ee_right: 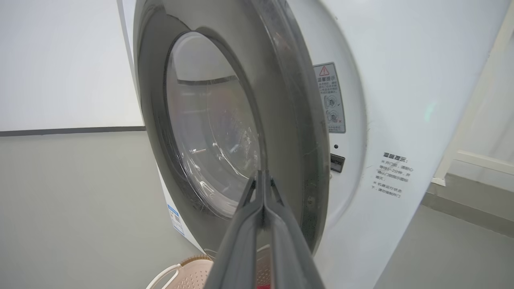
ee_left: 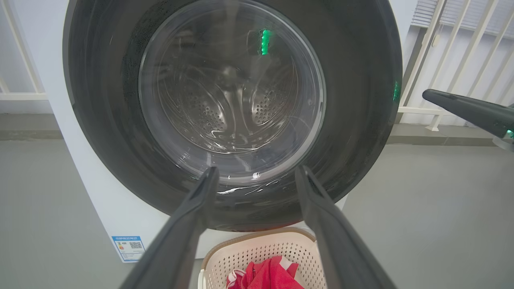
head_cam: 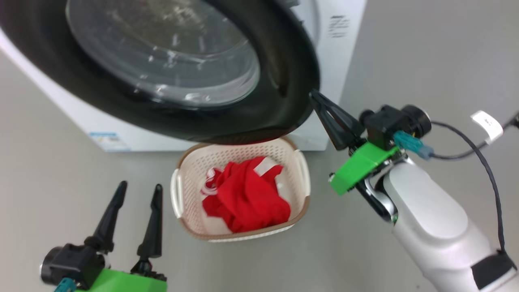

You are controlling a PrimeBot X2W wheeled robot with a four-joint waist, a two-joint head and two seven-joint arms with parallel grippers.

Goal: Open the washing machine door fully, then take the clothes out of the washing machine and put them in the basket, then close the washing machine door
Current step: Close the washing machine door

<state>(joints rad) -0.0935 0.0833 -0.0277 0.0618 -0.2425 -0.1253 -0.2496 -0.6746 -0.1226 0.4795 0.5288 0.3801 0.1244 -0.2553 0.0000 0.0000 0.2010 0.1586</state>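
Right gripper point(head_cam: 313, 95): fingers pressed together, nothing between them, tip right at the outer right edge of the washing machine door point(head_cam: 284, 81). Touching or just short of it, cannot tell. In the right wrist view the closed tip point(ee_right: 263, 173) lies over the black rim point(ee_right: 299, 120), between the window and the rim's outer edge. The latch slot point(ee_right: 337, 162) on the white front of the washing machine point(ee_right: 401, 80) shows just past that edge, and the door is not latched. Left gripper point(head_cam: 140, 186): fingers spread wide and empty, low on the left, pointing at the machine and apart from everything. Its wrist view looks between the spread tips point(ee_left: 257, 170) square at the door window, with the steel drum point(ee_left: 233, 104) visible through the glass. The basket point(head_cam: 190, 166) sits on the floor point(head_cam: 61, 182) directly under the door's lower rim, which overhangs its far edge in the head view. The clothes point(head_cam: 247, 194) are in the basket, red, bunched toward the middle. There is open floor left of the basket around the left gripper and right of the machine past the right arm. A railing point(ee_left: 449, 60) stands behind on the right.
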